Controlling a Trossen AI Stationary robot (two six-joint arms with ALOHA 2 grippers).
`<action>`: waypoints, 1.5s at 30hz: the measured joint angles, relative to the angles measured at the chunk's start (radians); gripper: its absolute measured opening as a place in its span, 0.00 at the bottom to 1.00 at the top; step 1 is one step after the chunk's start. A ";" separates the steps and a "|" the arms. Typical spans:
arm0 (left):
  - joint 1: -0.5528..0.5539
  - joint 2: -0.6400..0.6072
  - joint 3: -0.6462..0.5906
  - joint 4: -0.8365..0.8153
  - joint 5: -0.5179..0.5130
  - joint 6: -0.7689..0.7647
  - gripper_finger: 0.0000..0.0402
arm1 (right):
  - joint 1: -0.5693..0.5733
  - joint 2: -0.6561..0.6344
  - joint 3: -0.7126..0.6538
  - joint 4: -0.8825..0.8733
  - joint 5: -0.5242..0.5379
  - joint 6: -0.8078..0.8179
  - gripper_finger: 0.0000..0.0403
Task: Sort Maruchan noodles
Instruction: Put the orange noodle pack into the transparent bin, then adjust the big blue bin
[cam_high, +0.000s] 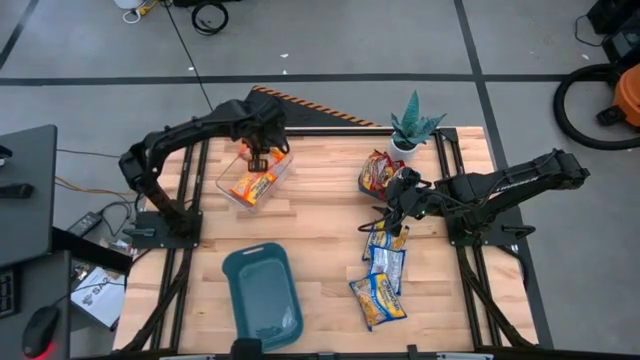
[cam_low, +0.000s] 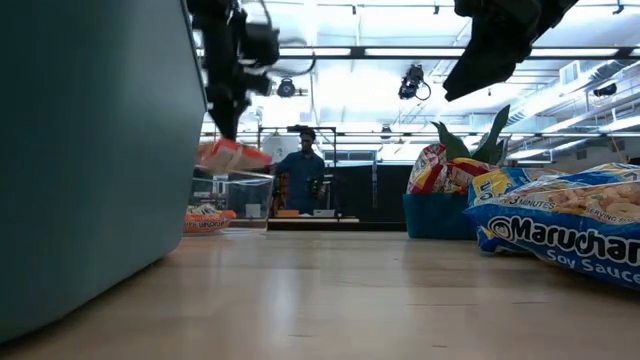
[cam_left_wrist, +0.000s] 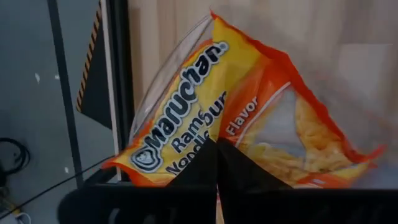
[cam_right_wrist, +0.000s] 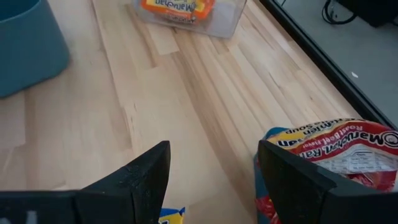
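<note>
Table is pale wood planks, matte, with visible grain. Left gripper hangs over the clear plastic tub at the table's far left, its fingers pinched tight on one edge of a glossy orange packet; the packet is a flat crinkled rectangle and hangs tilted above the tub rim in the low view. A second orange packet lies flat inside the tub, long axis running diagonally. Right gripper hovers near the right-centre of the table, fingers spread wide with nothing between them. Blue-and-yellow packets lie in a loose overlapping line below it, long axes roughly front to back; nearest one is skewed. Red packets are bunched in a small blue container just beside the right gripper, next to a spiky green plant in a white pot. An empty teal tray, smooth with rounded corners, sits at the front left.
</note>
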 joint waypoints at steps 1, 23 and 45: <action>0.019 0.001 -0.021 0.023 0.013 0.012 0.00 | 0.000 0.000 0.000 0.000 0.000 0.000 0.62; 0.053 0.000 -0.225 0.245 0.097 0.053 0.28 | -0.003 0.000 0.000 0.005 0.000 -0.005 0.62; -0.478 -0.033 -0.039 -0.088 0.332 -0.256 0.35 | -0.001 0.000 0.000 0.007 -0.019 -0.006 0.62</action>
